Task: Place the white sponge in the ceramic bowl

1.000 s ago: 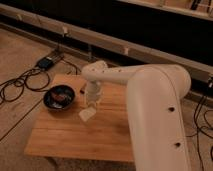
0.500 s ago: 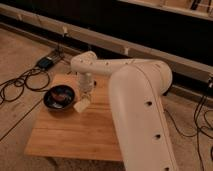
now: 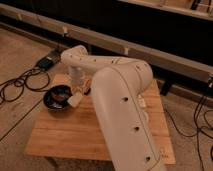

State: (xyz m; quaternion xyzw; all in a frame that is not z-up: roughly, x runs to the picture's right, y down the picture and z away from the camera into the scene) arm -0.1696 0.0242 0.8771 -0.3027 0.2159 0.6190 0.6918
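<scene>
The ceramic bowl [image 3: 56,98] is dark and glossy with a reddish-brown inside, and it sits on the left part of the wooden table [image 3: 75,135]. My white arm reaches over the table from the lower right. My gripper [image 3: 76,93] hangs just above the bowl's right rim. It is shut on the white sponge [image 3: 74,101], a small cream block held below it, overlapping the rim. The wrist hides most of the gripper.
Black cables [image 3: 20,85] and a dark power box [image 3: 47,62] lie on the floor left of the table. A long pale rail [image 3: 165,57] runs along the dark wall behind. My arm covers the table's right half.
My gripper has carried the sponge to the left, from the middle of the table to the bowl's right rim. The bowl has not moved.
</scene>
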